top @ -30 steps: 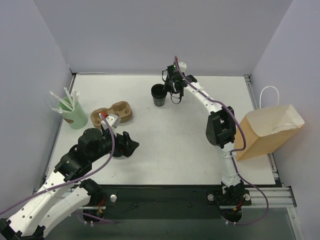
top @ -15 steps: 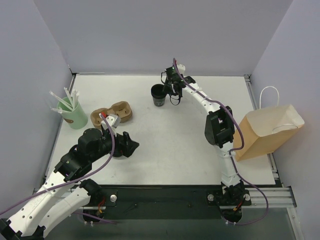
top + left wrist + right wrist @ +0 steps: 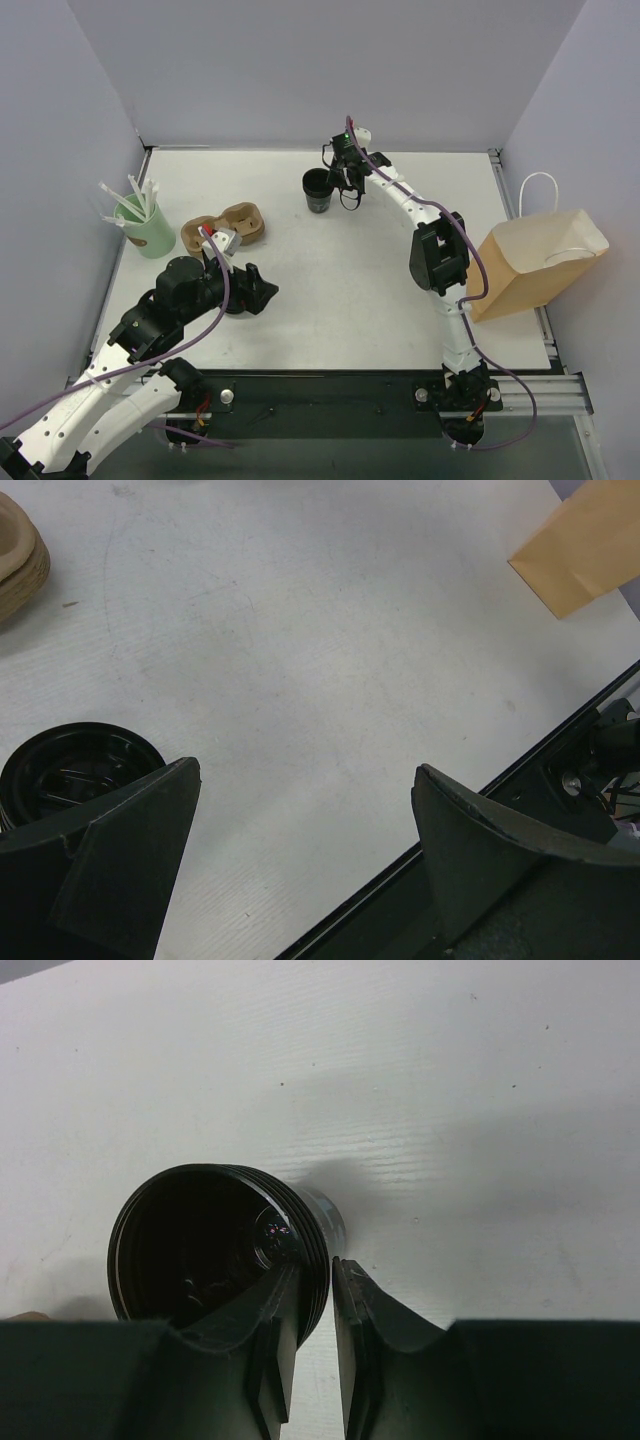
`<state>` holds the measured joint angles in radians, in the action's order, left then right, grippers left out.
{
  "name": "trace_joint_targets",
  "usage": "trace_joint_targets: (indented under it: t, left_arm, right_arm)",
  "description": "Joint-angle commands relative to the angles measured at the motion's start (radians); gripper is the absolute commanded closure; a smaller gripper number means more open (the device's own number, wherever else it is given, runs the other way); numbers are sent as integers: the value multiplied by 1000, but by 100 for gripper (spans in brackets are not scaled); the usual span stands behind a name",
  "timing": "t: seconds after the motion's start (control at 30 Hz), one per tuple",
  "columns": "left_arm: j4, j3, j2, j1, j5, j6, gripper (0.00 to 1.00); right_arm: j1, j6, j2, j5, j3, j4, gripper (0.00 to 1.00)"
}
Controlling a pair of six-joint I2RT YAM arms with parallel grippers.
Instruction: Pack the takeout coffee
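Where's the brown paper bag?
In the top view, the brown paper bag sits at the table's right edge, just right of the right arm's elbow.

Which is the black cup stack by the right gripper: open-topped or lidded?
Open-topped. The right wrist view looks into the dark hollow of the black cup stack, no lid; the right gripper straddles its rim.

Your top view is evenly, softly lit from above and sharp throughout. In your right wrist view the black cup stack point(image 3: 220, 1250) throws a faint shadow toward 2 o'clock; at 6 o'clock the fingers point(image 3: 365, 1380) of the right gripper point(image 3: 317, 1275) blur, dark and close.
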<state>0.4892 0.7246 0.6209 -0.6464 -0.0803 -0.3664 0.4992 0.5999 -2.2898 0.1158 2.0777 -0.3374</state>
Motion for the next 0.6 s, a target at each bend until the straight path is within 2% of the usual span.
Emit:
trace_joint_targets:
  t: [0.0,0.17,0.57]
  left_arm:
    - [-32,35,-7,-2,-9,-2,3]
    - [-32,33,-9,-2,-10,-2,3]
    - [-37,32,-7,-2,-15,-2,3]
  right_arm:
    - [9,-14,38,35,42,-17,77]
    - [9,-28,39,50,53,-23,76]
    - [13,-42,33,54,73,-32,82]
